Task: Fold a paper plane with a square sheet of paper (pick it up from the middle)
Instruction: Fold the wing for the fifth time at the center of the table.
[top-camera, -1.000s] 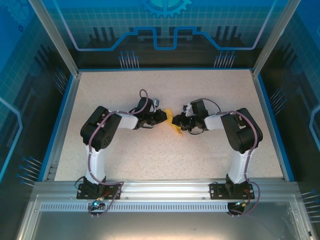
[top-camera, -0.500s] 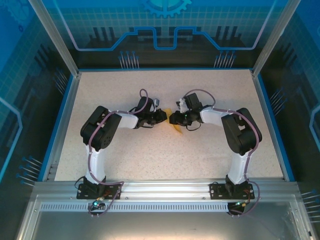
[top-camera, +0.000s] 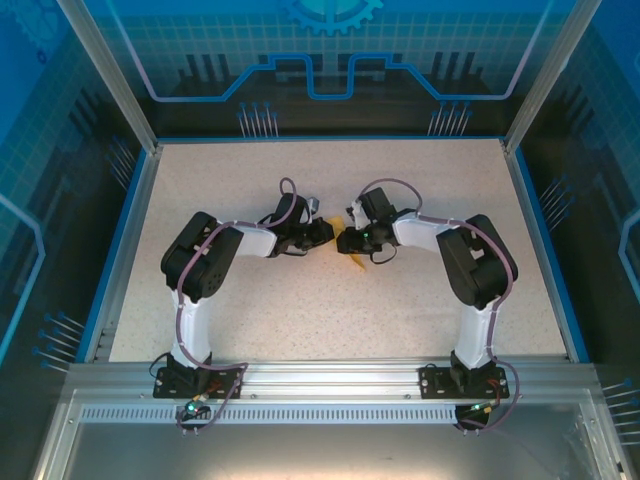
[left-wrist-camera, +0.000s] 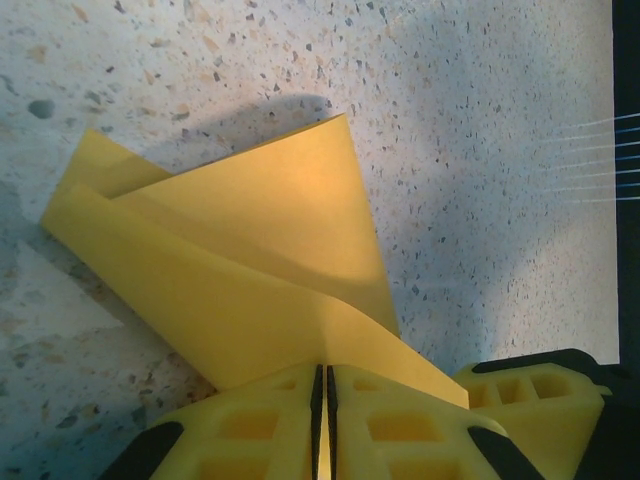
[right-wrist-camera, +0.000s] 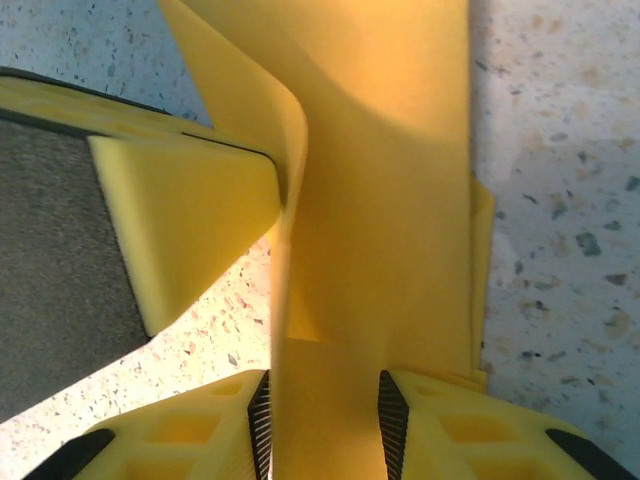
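Two grippers meet over the square sheet of paper (left-wrist-camera: 250, 260), a creased wedge at mid-table (top-camera: 250, 310): my left gripper (left-wrist-camera: 322, 380) pinches it tight, my right gripper (right-wrist-camera: 325, 400) stands part-open around it and should, I judge, clamp squarely before creasing.

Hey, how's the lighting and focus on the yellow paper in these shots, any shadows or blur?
Left wrist view: the paper is sharp and throws a dark shadow on the speckled table behind it. Right wrist view: the paper is very close, soft-edged, with a warm glow near the top. Top view: evenly lit, the paper tiny.
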